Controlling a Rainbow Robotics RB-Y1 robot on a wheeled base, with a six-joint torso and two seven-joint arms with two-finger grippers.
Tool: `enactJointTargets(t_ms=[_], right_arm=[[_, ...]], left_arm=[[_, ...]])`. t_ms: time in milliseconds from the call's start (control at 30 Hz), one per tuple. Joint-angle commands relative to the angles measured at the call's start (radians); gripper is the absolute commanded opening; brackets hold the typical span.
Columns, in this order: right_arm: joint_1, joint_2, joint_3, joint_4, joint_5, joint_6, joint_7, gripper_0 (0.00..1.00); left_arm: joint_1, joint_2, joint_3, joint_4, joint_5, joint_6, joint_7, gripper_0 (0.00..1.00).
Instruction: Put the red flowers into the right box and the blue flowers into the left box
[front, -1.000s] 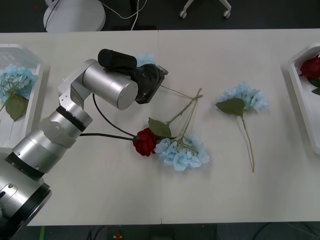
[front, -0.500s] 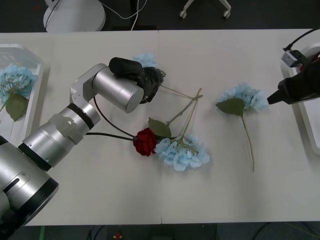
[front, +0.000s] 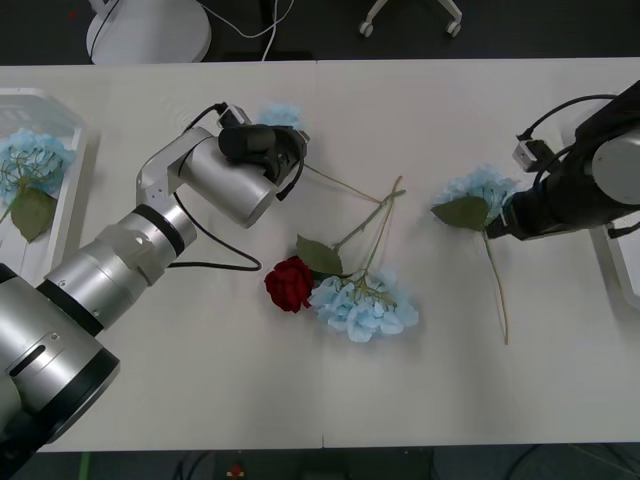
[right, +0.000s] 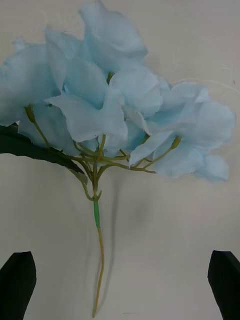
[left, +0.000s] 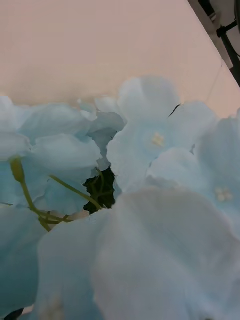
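The white worktop (front: 420, 390) carries everything. At its left edge sits the left box (front: 55, 250), with one blue flower (front: 30, 160) lying inside; at the right edge, the rim of the right box (front: 600, 175) shows beside the right arm.

The left arm reaches over the worktop's left half, its left end effector (front: 275, 150) low over a blue flower head (front: 282, 114) near the far edge. In the left wrist view pale petals (left: 150, 200) press so close that I cannot tell whether its jaws are closed or apart.

The right end effector (front: 507, 222) hovers at the flower (front: 485, 195) right of centre, near its long stem (front: 497, 290). In the right wrist view its black fingertips (right: 17, 282) stand wide apart on either side of the stem (right: 98, 260), gripping nothing.

At centre lie a third loose blue flower (front: 365, 305) and, touching it, a red rose (front: 290, 283).
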Motion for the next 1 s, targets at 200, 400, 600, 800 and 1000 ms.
enactJointTargets(t_ms=[200,400,600,800,1000], right_arm=[[-0.036,0.113,0.05,-0.013,0.193,-0.007,-0.101,1.0],[-0.036,0.178,0.052,0.039,0.235,-0.005,-0.094,1.0],[-0.036,0.235,0.062,0.105,0.275,-0.005,-0.094,1.0],[-0.036,0.247,0.066,0.134,0.289,-0.015,-0.097,1.0],[-0.036,0.27,0.066,0.173,0.298,-0.029,-0.086,1.0]], left_arm=[[-0.054,-0.046,0.013,0.061,-0.083,-0.042,-0.003,0.59],[-0.054,-0.046,0.015,0.074,-0.109,-0.047,-0.002,0.0],[-0.052,-0.046,0.015,0.074,-0.112,-0.064,0.003,0.0],[-0.052,-0.038,0.015,0.069,-0.106,-0.075,0.012,0.0],[-0.037,-0.005,0.038,0.018,-0.093,-0.075,0.018,0.0]])
